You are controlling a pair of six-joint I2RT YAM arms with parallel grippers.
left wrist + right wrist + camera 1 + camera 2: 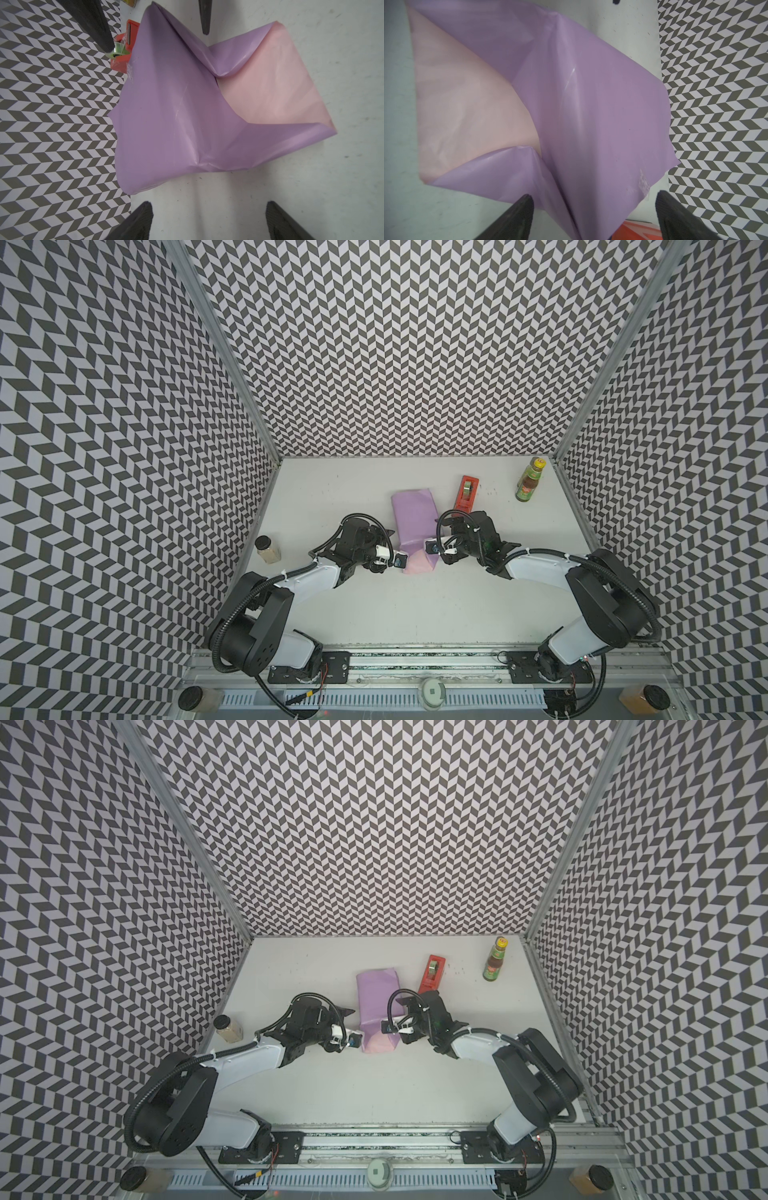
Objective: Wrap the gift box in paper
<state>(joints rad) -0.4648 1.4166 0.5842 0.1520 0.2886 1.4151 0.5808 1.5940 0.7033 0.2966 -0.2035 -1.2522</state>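
Observation:
The paper (pixel 413 518) (pixel 377 994) lies mid-table, folded into a long bundle with its lilac face out. Its pale pink face shows at the open near end (pixel 270 87) (pixel 467 116). The gift box is hidden; I cannot tell from these views whether it sits under the fold. My left gripper (pixel 395 547) (pixel 353 1027) (pixel 209 205) stands open just left of the bundle's near end, with bare table between its fingers. My right gripper (pixel 438 533) (pixel 388 1017) (pixel 595 196) is open at the bundle's right side. The paper's edge reaches between its fingers, unclamped.
A red tape dispenser (pixel 466 492) (pixel 122 52) (pixel 639 230) sits just behind the right gripper. A sauce bottle (pixel 528 480) stands at the back right, a spice jar (pixel 268 549) by the left wall. Patterned walls enclose three sides.

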